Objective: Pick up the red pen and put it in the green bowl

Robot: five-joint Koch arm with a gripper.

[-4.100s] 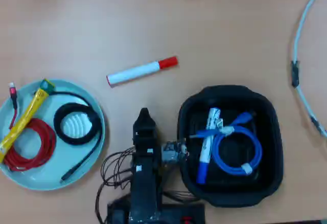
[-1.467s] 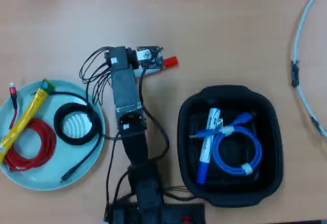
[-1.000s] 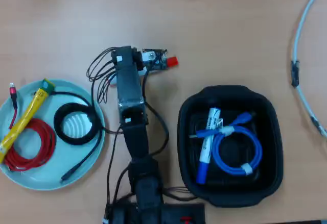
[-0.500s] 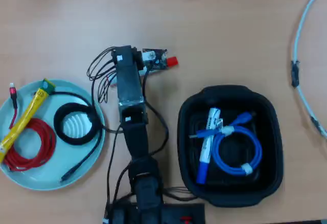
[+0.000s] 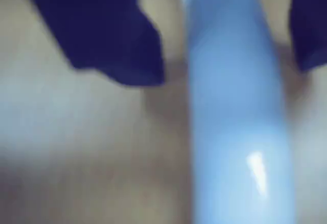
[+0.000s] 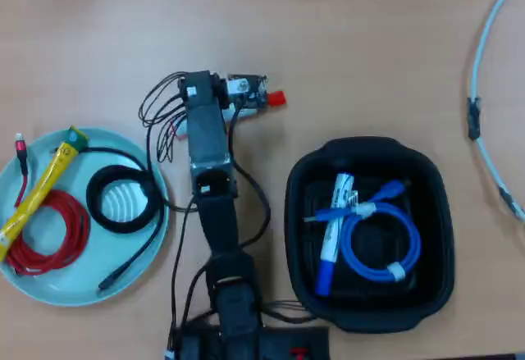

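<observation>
The red pen's (image 5: 235, 112) pale barrel runs up the wrist view, blurred and very close, between the two dark fingers of my gripper (image 5: 222, 73). The left finger (image 5: 112, 35) stands clear of the barrel with table showing in the gap; the right finger (image 5: 309, 25) is nearly against it. The gripper is open around the pen. In the overhead view the pen's red cap (image 6: 276, 97) pokes out to the right of the arm's wrist (image 6: 207, 102), which covers part of the barrel. The green bowl (image 6: 90, 266) lies at the lower left, apart from the arm.
The bowl holds a yellow stick (image 6: 37, 192), a red cable coil (image 6: 49, 237) and a black cable coil (image 6: 123, 200). A black tray (image 6: 369, 145) at lower right holds a blue-capped marker (image 6: 332, 229) and blue cable. A white cable (image 6: 480, 56) curves along the right edge.
The arm has swung out from its folded rest pose near the bottom edge to sit over the pen. Over the last second it has barely moved.
</observation>
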